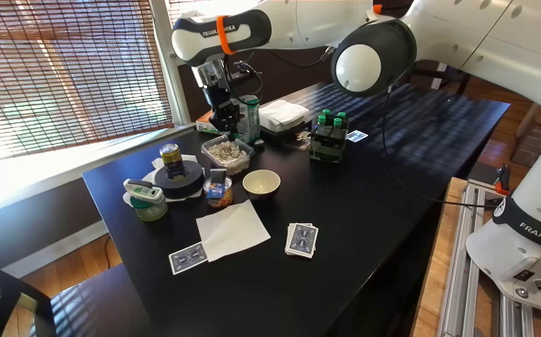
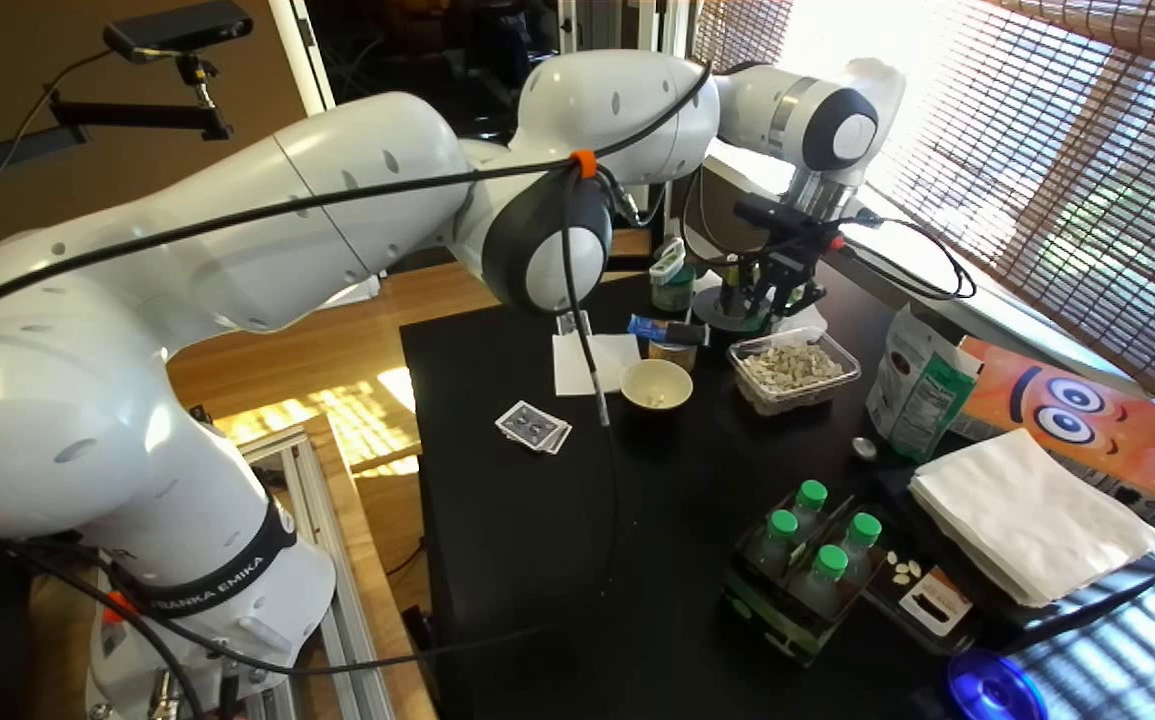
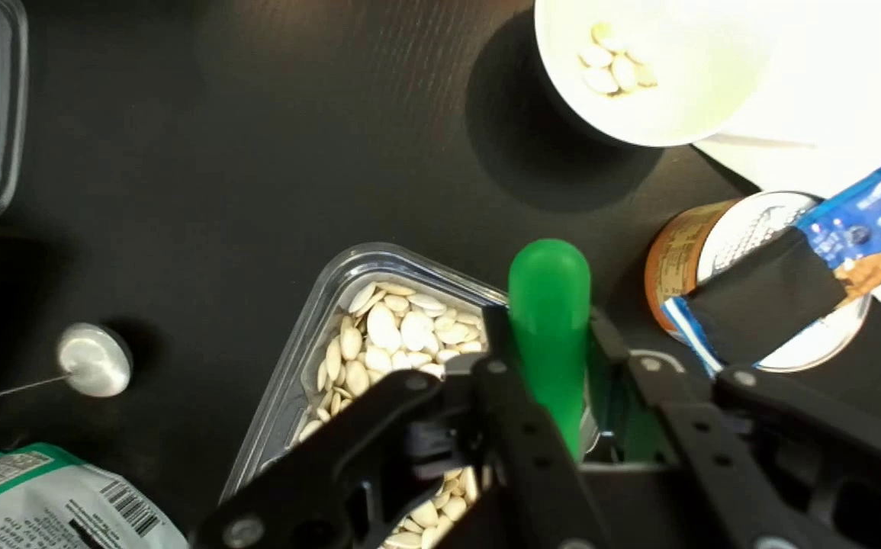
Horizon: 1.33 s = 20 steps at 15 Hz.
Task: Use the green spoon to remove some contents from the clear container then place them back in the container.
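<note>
The hand (image 3: 548,313) is closed on the green spoon (image 3: 551,343), its fingers (image 3: 497,335) pinching the handle with the rounded end showing in the wrist view — a hold that would presumably turn the scooping end, hidden here, down toward the seeds (image 3: 383,328). The clear container (image 2: 787,402) stands open-topped beneath or just beside the hand; which of the two cannot be told. The pale bowl (image 1: 261,178), with a few seeds in it, stands near, probably to receive what is taken out. Among the things on the surface (image 1: 345,206), by count: one container, its seeds too many to number; one bowl; one tin (image 3: 678,259) with one wrapped bar (image 3: 837,244) laid across it; one metal scoop (image 3: 95,358); one pouch (image 3: 51,503); and four green-capped bottles (image 2: 820,590) in one carrier (image 2: 772,620), set well apart from the container, perhaps to stay out of the spoon's way.
</note>
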{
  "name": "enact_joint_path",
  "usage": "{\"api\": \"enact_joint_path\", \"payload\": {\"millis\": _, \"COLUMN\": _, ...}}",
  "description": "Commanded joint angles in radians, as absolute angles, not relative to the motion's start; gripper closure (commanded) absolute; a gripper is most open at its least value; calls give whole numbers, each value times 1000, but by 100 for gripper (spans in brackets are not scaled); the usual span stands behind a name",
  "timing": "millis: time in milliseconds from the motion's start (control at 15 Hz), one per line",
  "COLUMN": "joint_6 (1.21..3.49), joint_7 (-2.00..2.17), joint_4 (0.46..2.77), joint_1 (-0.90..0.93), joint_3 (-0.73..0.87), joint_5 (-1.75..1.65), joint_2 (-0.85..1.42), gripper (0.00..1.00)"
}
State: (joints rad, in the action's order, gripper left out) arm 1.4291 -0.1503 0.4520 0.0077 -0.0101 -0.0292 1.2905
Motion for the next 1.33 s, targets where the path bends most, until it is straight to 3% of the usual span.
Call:
{"api": "enact_joint_path", "payload": {"millis": 0, "joint_6": 1372, "joint_7": -174, "joint_4": 474, "joint_1": -10, "joint_3": -17, "joint_5": -19, "joint_2": 1255, "gripper": 94}}
{"api": "enact_joint_path", "payload": {"millis": 667, "joint_6": 1417, "joint_7": -161, "joint_4": 455, "joint_1": -37, "joint_3": -22, "joint_5": -8, "joint_2": 1283, "gripper": 94}}
{"api": "enact_joint_path", "payload": {"millis": 733, "joint_6": 1395, "joint_7": -168, "joint_4": 453, "joint_1": -30, "joint_3": -10, "joint_5": -25, "joint_2": 1274, "gripper": 75}}
{"api": "enact_joint_path", "payload": {"millis": 1133, "joint_6": 1400, "joint_7": -167, "joint_4": 442, "joint_1": -30, "joint_3": -11, "joint_5": -24, "joint_2": 1289, "gripper": 75}}
{"api": "enact_joint_path", "payload": {"millis": 1200, "joint_6": 1400, "joint_7": -167, "joint_4": 442, "joint_1": -30, "joint_3": -11, "joint_5": -24, "joint_2": 1289, "gripper": 94}}
{"api": "enact_joint_path", "payload": {"millis": 1267, "joint_6": 1414, "joint_7": -152, "joint_4": 434, "joint_1": -23, "joint_3": -10, "joint_5": -23, "joint_2": 1286, "gripper": 94}}
